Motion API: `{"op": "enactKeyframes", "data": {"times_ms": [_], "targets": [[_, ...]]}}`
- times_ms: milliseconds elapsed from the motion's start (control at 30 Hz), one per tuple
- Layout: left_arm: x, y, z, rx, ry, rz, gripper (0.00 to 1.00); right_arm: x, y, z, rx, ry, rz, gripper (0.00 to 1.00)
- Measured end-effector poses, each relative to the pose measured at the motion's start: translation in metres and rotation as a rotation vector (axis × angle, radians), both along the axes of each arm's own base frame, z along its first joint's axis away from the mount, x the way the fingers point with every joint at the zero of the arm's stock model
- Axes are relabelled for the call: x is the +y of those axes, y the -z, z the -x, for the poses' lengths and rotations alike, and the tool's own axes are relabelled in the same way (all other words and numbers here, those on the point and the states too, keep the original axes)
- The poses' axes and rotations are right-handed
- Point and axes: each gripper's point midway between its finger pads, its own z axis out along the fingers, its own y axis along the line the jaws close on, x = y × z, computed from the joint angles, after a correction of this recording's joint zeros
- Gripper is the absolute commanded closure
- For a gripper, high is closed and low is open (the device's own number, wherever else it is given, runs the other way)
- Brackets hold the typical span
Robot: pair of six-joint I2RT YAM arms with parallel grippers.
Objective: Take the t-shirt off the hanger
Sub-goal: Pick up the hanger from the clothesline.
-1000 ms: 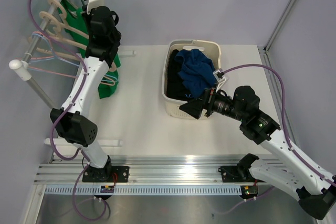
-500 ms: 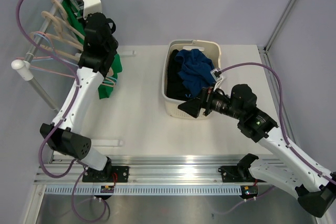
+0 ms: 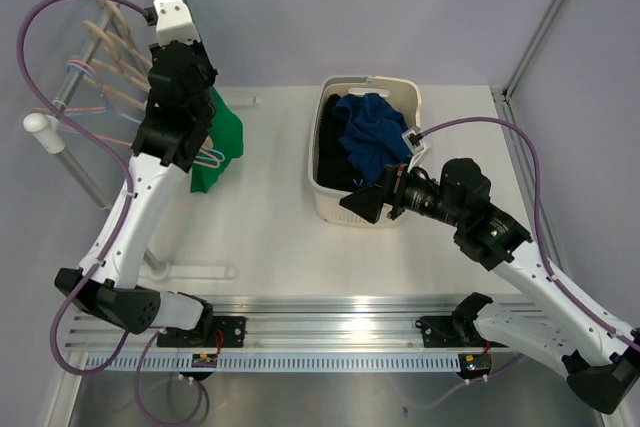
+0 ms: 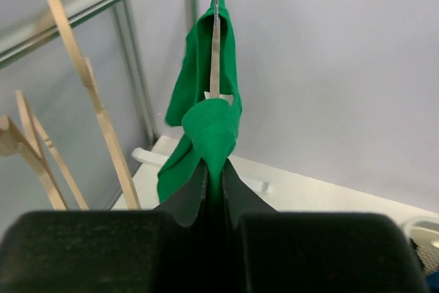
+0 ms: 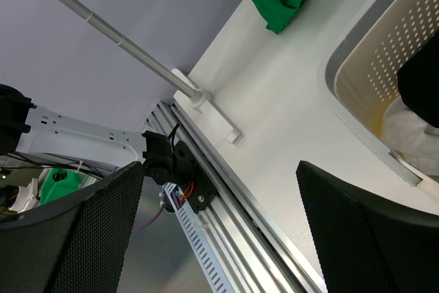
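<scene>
One soft green t-shirt [image 4: 206,128] fold pinched in clenched left gripper [image 4: 212,184], thin hanger [image 4: 215,53] at 12 o'clock | right gripper [image 5: 219,211] released, empty

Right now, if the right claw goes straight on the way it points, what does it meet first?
Probably the bare table near the clothes rack's white foot. The open right claw points that way with nothing in between, though depth is unclear.

T-shirt [image 4: 212,128] matt cloth; hangers [image 4: 98,108] bare wood; basket [image 3: 375,80] plastic.
</scene>
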Motion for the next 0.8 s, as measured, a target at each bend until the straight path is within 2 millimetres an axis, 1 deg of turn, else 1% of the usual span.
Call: {"op": "enactKeyframes", "data": {"times_ms": [133, 300, 567, 700, 800], "targets": [[-0.013, -0.006, 0.01, -0.013, 0.104, 0.021, 1.0, -0.001, 0.0, -0.002, 0.001, 0.013, 0.005, 0.01], [-0.026, -0.02, 0.027, -0.049, 0.217, 0.043, 1.0, -0.002, 0.0, -0.002, -0.001, 0.015, 0.005, 0.0], [-0.051, -0.023, 0.056, -0.063, 0.418, 0.062, 1.0, -0.003, -0.004, -0.001, -0.02, 0.014, 0.004, 0.01], [-0.073, -0.029, 0.076, -0.066, 0.576, 0.056, 1.0, -0.005, -0.015, 0.0, -0.058, 0.012, 0.006, 0.01], [-0.088, -0.035, 0.097, -0.077, 0.699, 0.066, 1.0, -0.01, -0.035, 0.0, -0.125, 0.023, 0.009, 0.01]]}}
